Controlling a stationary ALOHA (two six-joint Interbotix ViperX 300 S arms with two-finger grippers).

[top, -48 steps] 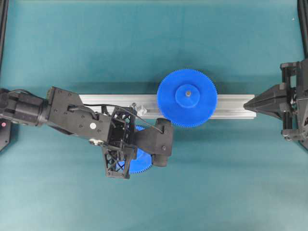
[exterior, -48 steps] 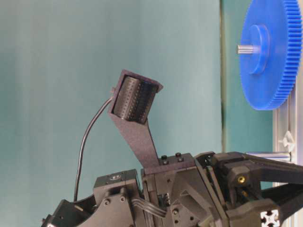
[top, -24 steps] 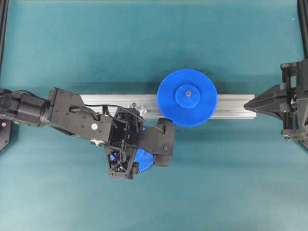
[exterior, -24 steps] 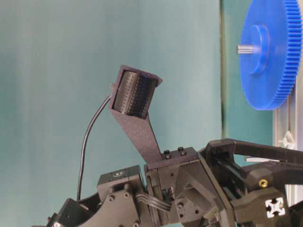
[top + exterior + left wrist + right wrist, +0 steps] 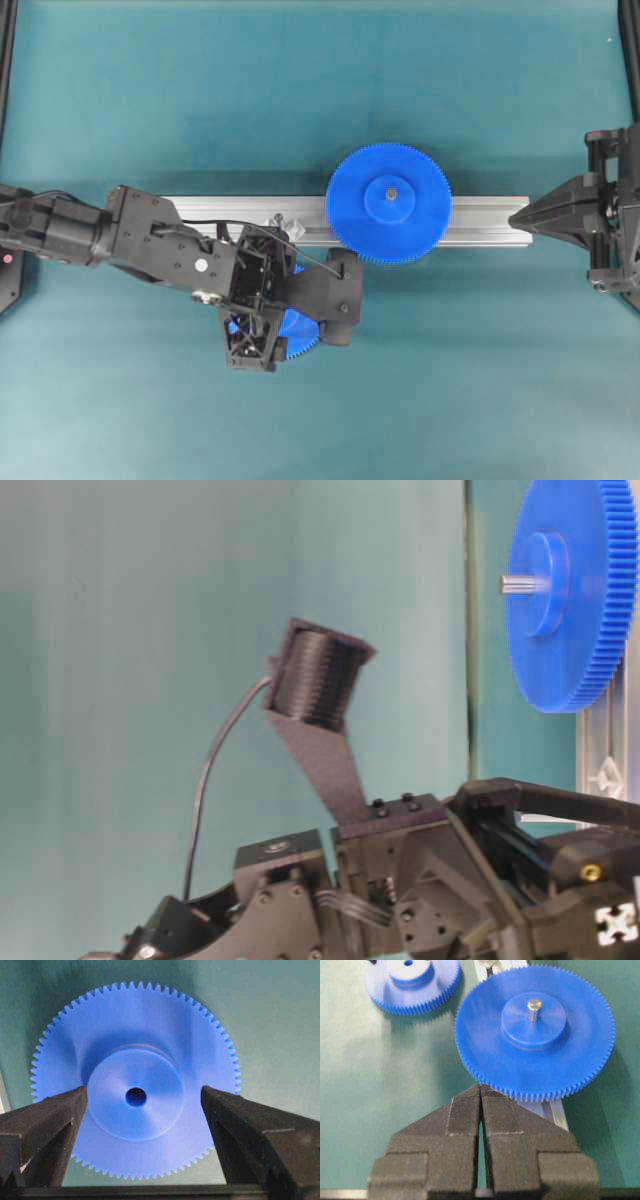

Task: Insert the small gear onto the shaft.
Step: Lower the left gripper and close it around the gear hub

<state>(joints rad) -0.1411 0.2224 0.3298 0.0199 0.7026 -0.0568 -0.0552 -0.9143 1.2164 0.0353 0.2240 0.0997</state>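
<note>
While no writing shows anywhere, the small blue plastic gear [image 5: 135, 1087] with fine teeth lies flat on the green mat between the left gripper's [image 5: 142, 1105] spread black fingers, untouched; the right gripper [image 5: 480, 1097] is pressed closed, holding nothing.

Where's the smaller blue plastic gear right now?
The smaller blue plastic gear lies flat on the teal mat, left of centre overhead, below the aluminium rail, between the left gripper's open fingers.

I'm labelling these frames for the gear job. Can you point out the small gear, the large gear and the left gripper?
small gear [image 5: 134, 1096]: left wrist view, on its raised hub beside the centre hole.
large gear [image 5: 389, 204]: overhead view, on its hub.
left gripper [image 5: 142, 1105]: left wrist view, midway between the open fingertips.
</note>
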